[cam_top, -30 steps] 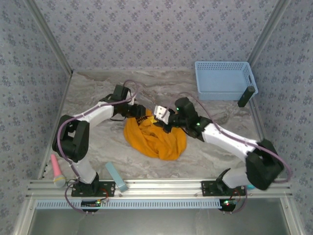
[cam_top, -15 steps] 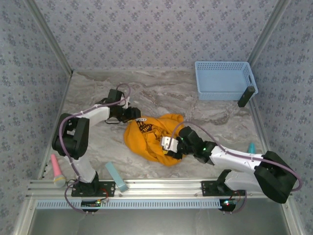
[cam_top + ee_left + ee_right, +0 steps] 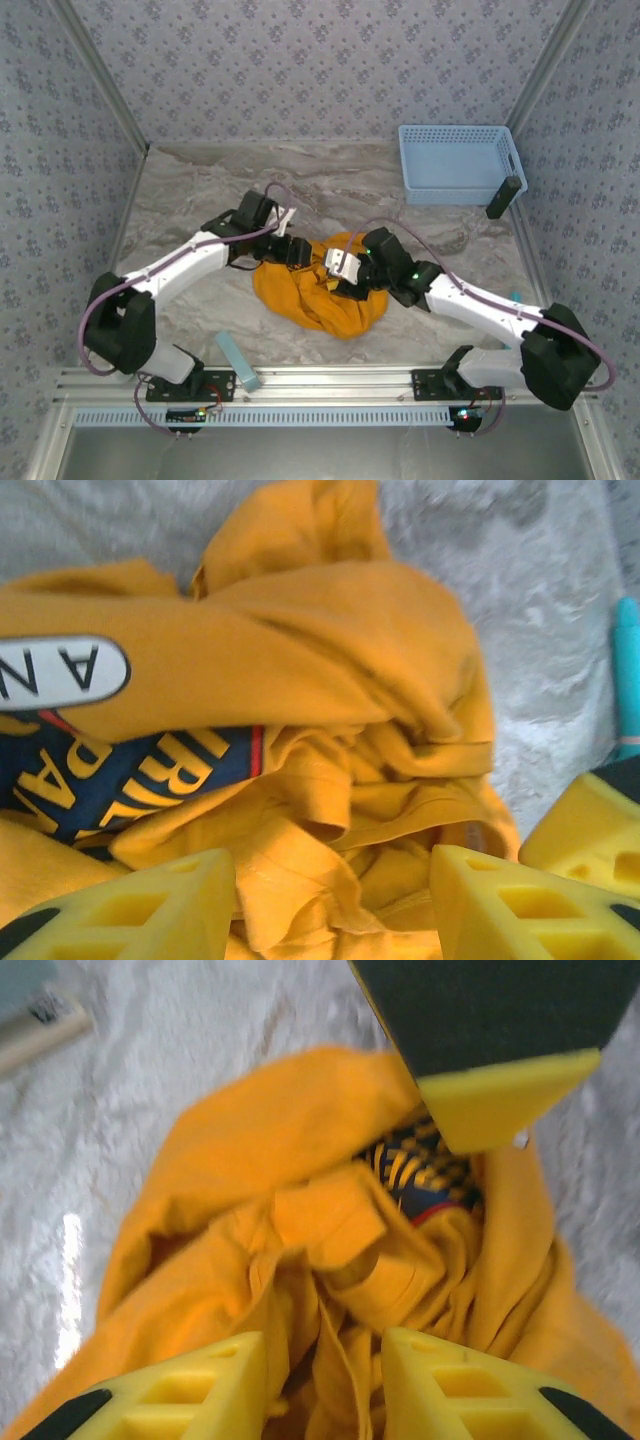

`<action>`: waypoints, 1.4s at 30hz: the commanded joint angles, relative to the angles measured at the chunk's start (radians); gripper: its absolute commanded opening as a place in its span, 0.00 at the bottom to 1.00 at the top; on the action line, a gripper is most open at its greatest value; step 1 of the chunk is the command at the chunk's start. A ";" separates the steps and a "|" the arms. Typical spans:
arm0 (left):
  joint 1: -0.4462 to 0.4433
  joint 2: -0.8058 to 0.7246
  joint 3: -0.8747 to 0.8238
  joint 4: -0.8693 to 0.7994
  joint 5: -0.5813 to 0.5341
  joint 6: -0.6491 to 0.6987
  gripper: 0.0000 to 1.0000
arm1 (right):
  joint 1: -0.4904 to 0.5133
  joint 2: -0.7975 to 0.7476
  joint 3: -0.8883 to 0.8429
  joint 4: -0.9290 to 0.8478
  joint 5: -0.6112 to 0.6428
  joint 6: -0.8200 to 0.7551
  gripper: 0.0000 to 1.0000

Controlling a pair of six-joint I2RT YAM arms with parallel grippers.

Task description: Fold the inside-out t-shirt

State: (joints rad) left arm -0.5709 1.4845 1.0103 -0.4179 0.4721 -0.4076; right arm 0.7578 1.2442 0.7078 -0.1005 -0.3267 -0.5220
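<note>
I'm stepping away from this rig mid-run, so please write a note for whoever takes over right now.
Left tool: open, poised over bunched cloth, with no clear grip.
Right tool: open, also over the cloth and close to the left one.
Orange-yellow cotton t-shirt: a crumpled heap in the middle of the grey marbled table, with its dark lettering partly showing.
Done: nothing folded yet.
Left to do: spread the shirt flat, then fold it.

left pincer (image 3: 330, 890): jaws apart | right pincer (image 3: 325, 1360): jaws apart | arms: both stretched inward, pincers close together
</note>
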 commanded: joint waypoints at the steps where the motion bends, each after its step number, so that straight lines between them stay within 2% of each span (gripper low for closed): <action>1: -0.011 0.056 -0.007 -0.044 -0.066 -0.026 0.55 | -0.030 0.037 0.016 -0.069 0.070 0.008 0.39; 3: -0.014 0.066 0.002 -0.035 -0.069 -0.038 0.55 | -0.058 0.047 0.057 -0.132 0.065 0.037 0.41; 6: -0.026 0.094 0.034 -0.034 -0.087 -0.037 0.58 | -0.077 0.041 0.064 -0.120 0.014 0.077 0.44; 10: -0.032 0.167 0.110 -0.116 -0.088 -0.010 0.59 | -0.077 0.087 0.074 -0.126 -0.054 0.120 0.44; 15: -0.037 0.165 0.112 -0.101 -0.016 -0.011 0.61 | -0.072 0.155 0.107 -0.238 -0.172 0.168 0.48; 17: -0.039 0.170 0.109 -0.118 -0.016 -0.007 0.61 | -0.071 0.175 0.130 -0.288 -0.217 0.174 0.42; 18: -0.038 0.175 0.105 -0.124 -0.012 -0.005 0.61 | -0.067 0.178 0.142 -0.309 -0.221 0.173 0.27; 19: -0.038 0.179 0.105 -0.130 0.000 0.002 0.61 | -0.061 0.165 0.149 -0.313 -0.223 0.161 0.08; 20: -0.038 0.176 0.103 -0.133 0.012 0.010 0.61 | -0.053 0.143 0.146 -0.302 -0.233 0.141 0.00; 22: -0.038 0.153 0.111 -0.140 0.032 0.025 0.61 | -0.031 0.064 0.122 -0.224 -0.231 0.100 0.00; 24: -0.032 0.128 0.144 -0.167 0.030 0.041 0.62 | -0.044 0.026 0.137 -0.097 -0.170 0.134 0.00; 26: -0.006 0.113 0.186 -0.182 0.019 0.036 0.62 | -0.097 0.060 0.277 -0.092 -0.132 0.155 0.00; 29: 0.066 0.111 0.261 -0.183 0.020 0.002 0.62 | -0.141 0.131 0.508 -0.154 -0.065 0.102 0.00; 33: 0.130 0.040 0.320 -0.150 0.015 -0.053 0.61 | -0.161 0.120 0.650 -0.138 -0.103 0.082 0.00; 35: 0.134 -0.010 0.307 -0.117 0.011 -0.053 0.62 | -0.143 0.073 0.630 -0.108 -0.103 0.055 0.00; 38: 0.134 -0.058 0.249 -0.076 0.021 -0.064 0.62 | -0.089 -0.032 0.498 -0.072 -0.122 0.000 0.00; 40: 0.131 -0.093 0.156 -0.036 0.047 -0.073 0.62 | -0.065 -0.097 0.353 -0.071 -0.109 0.081 0.00; 42: 0.123 -0.127 0.052 0.011 0.064 -0.070 0.62 | -0.050 -0.157 0.186 -0.033 -0.043 0.215 0.00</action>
State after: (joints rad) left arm -0.4377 1.3735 1.1770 -0.4469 0.4961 -0.4618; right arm 0.6960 1.1225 1.0412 -0.1432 -0.4221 -0.4225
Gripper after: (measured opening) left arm 0.622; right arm 0.058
